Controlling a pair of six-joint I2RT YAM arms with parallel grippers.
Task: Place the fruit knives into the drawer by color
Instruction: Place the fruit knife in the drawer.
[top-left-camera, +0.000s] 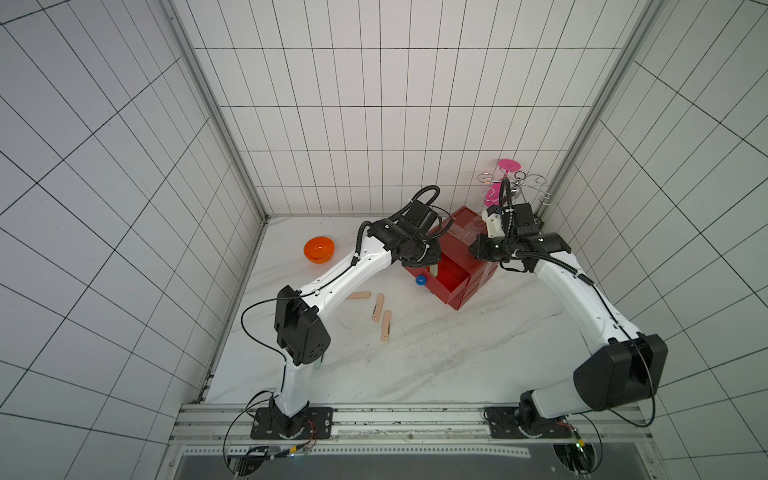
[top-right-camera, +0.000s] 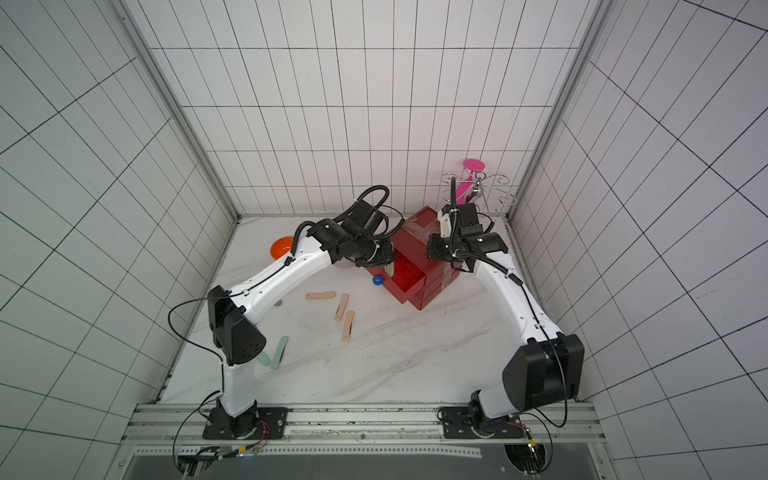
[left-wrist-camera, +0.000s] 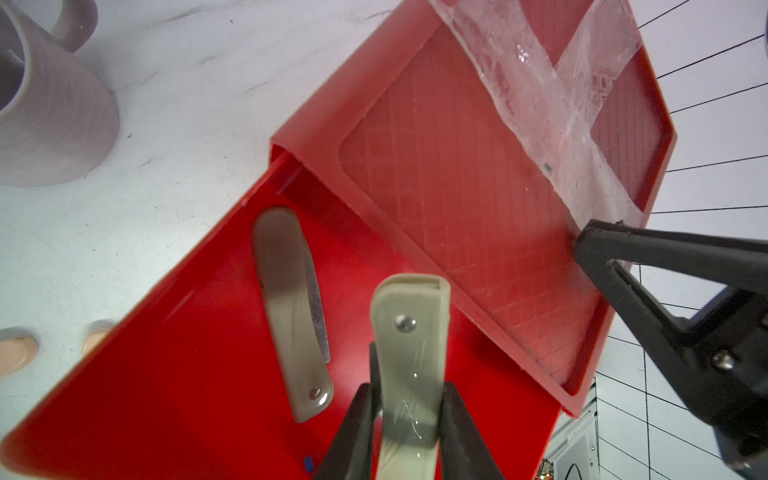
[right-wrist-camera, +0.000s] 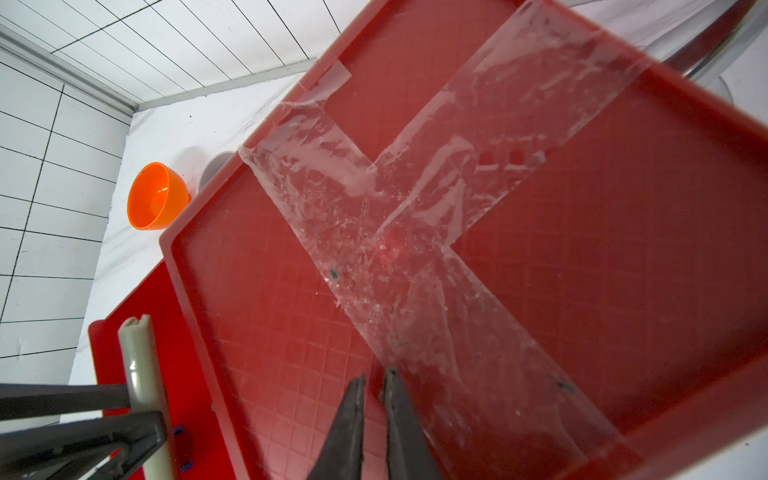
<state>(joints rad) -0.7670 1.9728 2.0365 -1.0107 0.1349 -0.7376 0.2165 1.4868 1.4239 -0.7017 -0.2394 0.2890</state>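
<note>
Your left fingers (left-wrist-camera: 409, 388) are clamped on the lower half of an olive-grey knife (left-wrist-camera: 409, 316). It's held upright-ish with its free end poking up over the pulled-out top drawer (left-wrist-camera: 166, 374) of the red chest (top-left-camera: 459, 249). That's the right spot, I'd say, since a second olive-grey knife (left-wrist-camera: 291, 307) is lying flat on that drawer's floor, so this is the olive compartment. Gripping low leaves the long end clear of the drawer wall for the drop.

Your right fingers (right-wrist-camera: 375, 374) are pinched nearly together with nothing between them, tips at the taped lid of the chest. My guess is that they're there to pin the chest so it doesn't skate when the drawer gets nudged.

The three peach-pink knives (top-left-camera: 377, 307) sit loose on the tabletop (top-left-camera: 415, 365) just in front of the chest. The mint knives (top-right-camera: 279, 352) are closer to you, by your left elbow, well apart from it. So most of the sorting isn't done yet.
</note>
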